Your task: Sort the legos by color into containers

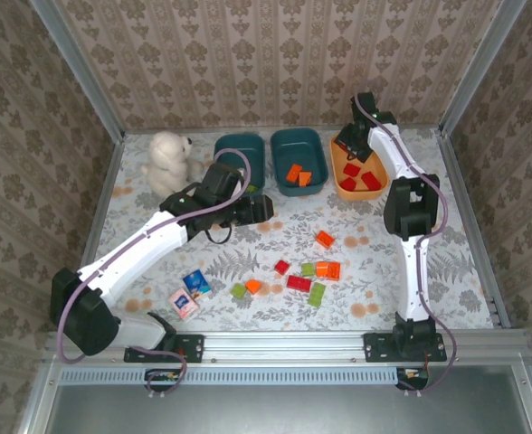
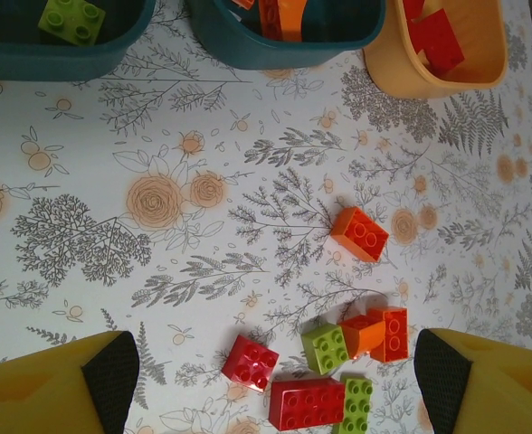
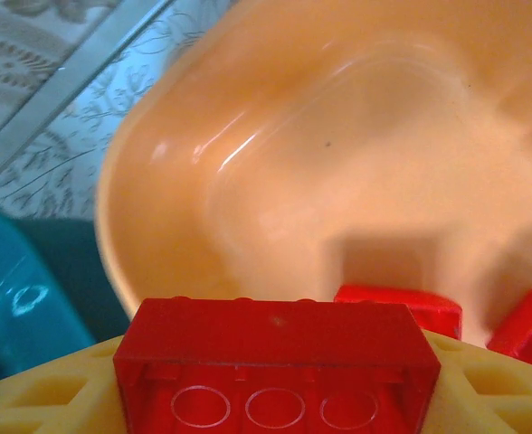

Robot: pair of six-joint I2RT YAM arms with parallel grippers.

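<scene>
Quick status from me. My right gripper (image 3: 271, 396) is clamped on a red rectangular plastic brick (image 3: 275, 348), which lies long side across, w/ a yellow finger at each end. It hangs just over the shallow orange plastic tub (image 3: 157, 217) at the far right of the table. That tub has a few red bricks (image 1: 370, 181) lying in it.

My left gripper (image 2: 275, 375) is spread wide w/ nothing btwn the black pads (image 2: 112, 371). It hovers over the floral tablecloth (image 2: 157, 136) mid-table, beyond the loose stuff.

Nearer the front edge there's a small red brick (image 2: 250, 362) and a long red brick (image 2: 307, 402). Two light green bricks (image 2: 325, 348) and an orange pair (image 2: 379, 333) are bunched up close w/ them. A single orange brick (image 2: 359, 233) sits a bit apart, toward the tubs.

Top cam also shows another green brick (image 1: 238, 290) touching an orange one (image 1: 253, 286), nearer the left.

Far side: the left dark teal plastic tub (image 2: 31, 56) holds a light green brick (image 2: 71, 18), and the middle dark teal tub (image 2: 284, 56) holds orange bricks (image 2: 280, 18).

Non-task stuff: a white plush bear (image 1: 168, 158) at the far left, plus a small blue carton (image 1: 196, 284) and a small pink carton (image 1: 183, 303) at the near left.
</scene>
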